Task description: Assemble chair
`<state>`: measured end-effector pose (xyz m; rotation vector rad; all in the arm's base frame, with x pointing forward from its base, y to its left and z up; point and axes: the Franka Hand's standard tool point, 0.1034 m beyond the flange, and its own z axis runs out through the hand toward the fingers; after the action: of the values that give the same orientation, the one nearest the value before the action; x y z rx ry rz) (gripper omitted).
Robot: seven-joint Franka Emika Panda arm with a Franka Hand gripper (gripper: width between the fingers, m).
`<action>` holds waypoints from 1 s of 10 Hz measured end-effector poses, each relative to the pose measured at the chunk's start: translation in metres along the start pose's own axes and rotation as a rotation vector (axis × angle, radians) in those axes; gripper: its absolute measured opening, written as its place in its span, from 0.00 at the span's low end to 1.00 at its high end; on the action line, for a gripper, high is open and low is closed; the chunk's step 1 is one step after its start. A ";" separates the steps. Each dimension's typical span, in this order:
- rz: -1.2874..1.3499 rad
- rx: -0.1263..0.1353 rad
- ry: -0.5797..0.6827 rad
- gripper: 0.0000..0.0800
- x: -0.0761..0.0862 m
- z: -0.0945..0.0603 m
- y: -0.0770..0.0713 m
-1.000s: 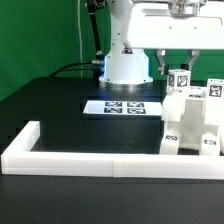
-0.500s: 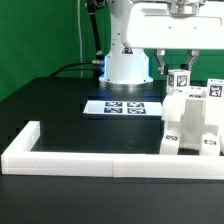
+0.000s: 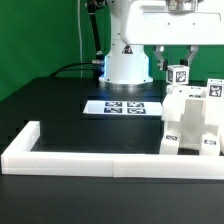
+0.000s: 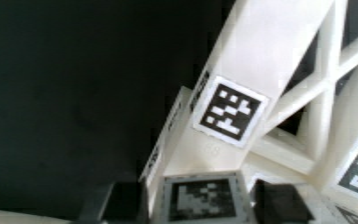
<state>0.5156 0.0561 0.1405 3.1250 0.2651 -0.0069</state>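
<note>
In the exterior view my gripper (image 3: pixel 177 66) hangs at the upper right, shut on a small white chair piece (image 3: pixel 180 77) with a square tag, just above the partly built chair (image 3: pixel 192 122). The chair is a white blocky frame with cross braces and tags, standing against the border wall at the exterior view's right. In the wrist view the held chair piece (image 4: pixel 202 196) sits between my dark fingers (image 4: pixel 123 205), with the gripper (image 4: pixel 201 205) closed on both its sides. Beyond it lies the chair's braced frame (image 4: pixel 274 60) and one of its tags (image 4: pixel 231 110). The lower end of the held piece is hidden.
The marker board (image 3: pixel 125 107) lies flat on the black table in front of the robot base (image 3: pixel 126 62). A long low white border wall (image 3: pixel 90 159) runs along the table's near side and turns back at the exterior view's left. A green backdrop stands behind.
The gripper and the tagged piece in it have risen slightly above the chair. Nothing else has moved.
</note>
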 end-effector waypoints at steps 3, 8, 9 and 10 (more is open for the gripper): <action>0.000 -0.001 -0.002 0.36 -0.001 0.002 0.000; -0.003 -0.012 0.002 0.36 -0.002 0.014 0.000; -0.003 -0.012 0.003 0.36 -0.002 0.014 0.001; -0.005 -0.013 0.004 0.36 -0.001 0.014 0.001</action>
<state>0.5147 0.0551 0.1264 3.1118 0.2720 0.0004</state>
